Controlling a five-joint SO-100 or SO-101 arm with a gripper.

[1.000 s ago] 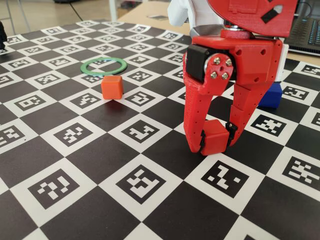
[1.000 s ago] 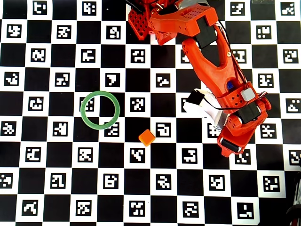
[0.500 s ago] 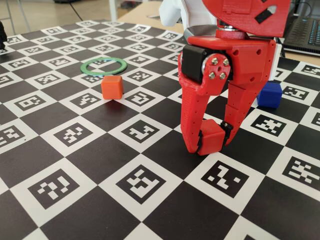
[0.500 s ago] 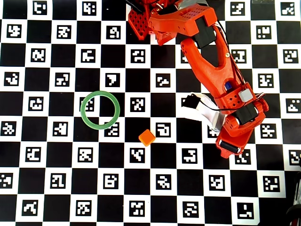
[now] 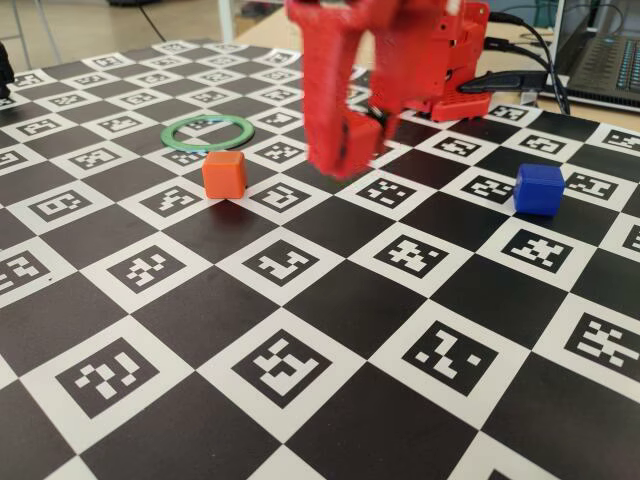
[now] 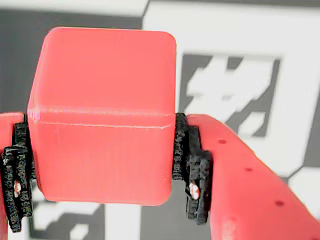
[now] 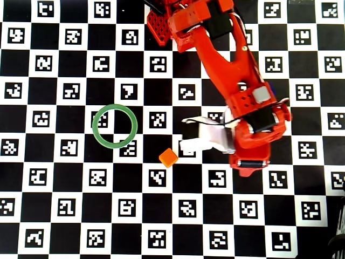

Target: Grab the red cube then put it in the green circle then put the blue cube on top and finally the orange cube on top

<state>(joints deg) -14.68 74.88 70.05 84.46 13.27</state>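
Surface: flat board, black-and-white checker w/ a coded marker in each white square; fills the overhead view edge to edge. Beyond its far edge in the fixed view — a wooden floor or desk, a laptop at upper right, dark cables beside it.

Arm: red, reaches from the top-centre base down to right of centre in the overhead view. Gripper fingers clamped on the red cube, black pads pressed to two opposite faces. Cube sits square between them; no long axis, equal sides. Gripper blurred in the fixed view; whether the cube clears the surface cannot be told.

Green circle: lies flat, left of centre in the overhead view, centre open, nothing inside.

Orange cube: rests on the surface between ring and gripper, near the ring, not touching, turned cornerwise to the checker.

Blue cube: on the surface, right side of the fixed view, well apart from the rest; hidden under the arm overhead.

Open squares all round the ring.
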